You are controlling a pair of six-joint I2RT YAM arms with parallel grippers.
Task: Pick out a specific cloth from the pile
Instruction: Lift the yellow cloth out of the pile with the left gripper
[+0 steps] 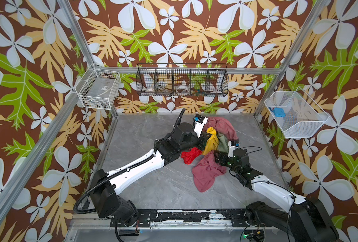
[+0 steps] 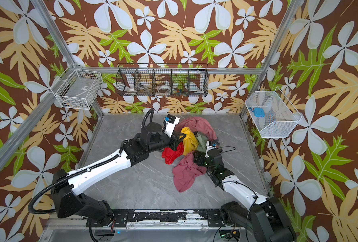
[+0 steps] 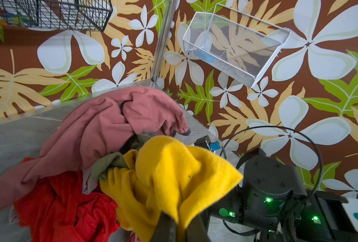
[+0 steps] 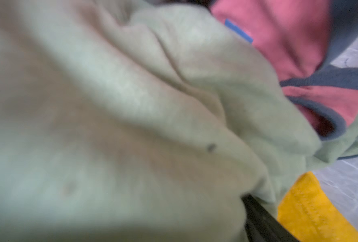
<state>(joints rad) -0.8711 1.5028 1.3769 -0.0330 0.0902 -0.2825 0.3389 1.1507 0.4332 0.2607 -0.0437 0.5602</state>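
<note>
Two grippers: cloth (image 3: 174, 171) is clamped by L gripper (image 3: 179, 224) (over pile (image 1: 207, 174)); R gripper is mostly open.

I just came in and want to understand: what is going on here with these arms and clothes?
The left gripper is shut on the yellow cloth and holds part of it up over the pile; the rest hangs among the other garments. The right gripper is low at the pile's right side, close against the green garment; its fingers are mostly open. The cloth is not yet free of the pile.
</note>
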